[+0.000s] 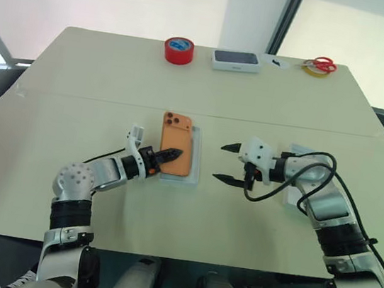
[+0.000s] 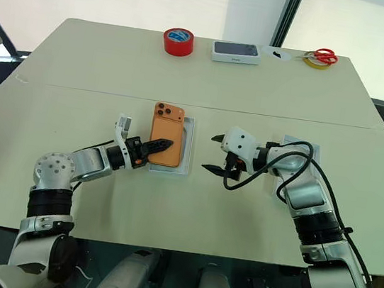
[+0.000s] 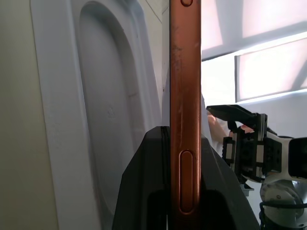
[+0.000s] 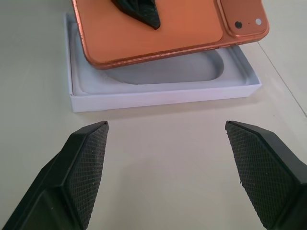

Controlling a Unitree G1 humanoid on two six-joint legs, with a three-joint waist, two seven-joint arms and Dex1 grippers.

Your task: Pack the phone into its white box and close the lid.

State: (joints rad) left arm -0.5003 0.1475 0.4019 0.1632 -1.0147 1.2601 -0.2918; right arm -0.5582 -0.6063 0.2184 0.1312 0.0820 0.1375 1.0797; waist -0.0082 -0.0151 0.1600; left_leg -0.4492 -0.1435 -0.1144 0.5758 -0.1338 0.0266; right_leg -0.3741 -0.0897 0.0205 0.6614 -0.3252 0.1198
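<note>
The beige table point(image 1: 189, 215) carries everything, with the work happening near its front edge. At the centre sits the white box point(image 4: 158, 98), a shallow tray with a moulded white insert point(image 4: 163, 72) whose oval recess shows beneath the phone. The orange phone point(image 1: 176, 144) hangs tilted over that box, its 3-lens camera cluster pointing toward the far side of the table; one long edge is lifted, and the phone overhangs the box toward the robot's left, so it is not yet seated in the recess.

The left gripper point(image 1: 170, 155) is clamped on the phone's near-left long edge, 1 black finger lying across the orange back and the other underneath, as the left wrist view shows the phone's metal side pinched between the 2 pads. The right gripper point(image 1: 229, 164) hovers just right of the box, fingers spread wide and holding nothing, aimed at the box's side wall.

A white piece, probably the lid point(image 1: 292, 194), lies behind the right forearm, mostly hidden.

Judged from this, the task is roughly at its first third: the phone is over the box but must still be levelled, lowered into place and released, after which the lid has to be fetched and pressed on.

Along the far edge sit a red tape roll point(image 1: 179, 50), a dark-topped white box point(image 1: 236, 61) and red-handled scissors point(image 1: 320, 65), all well apart from the work.
</note>
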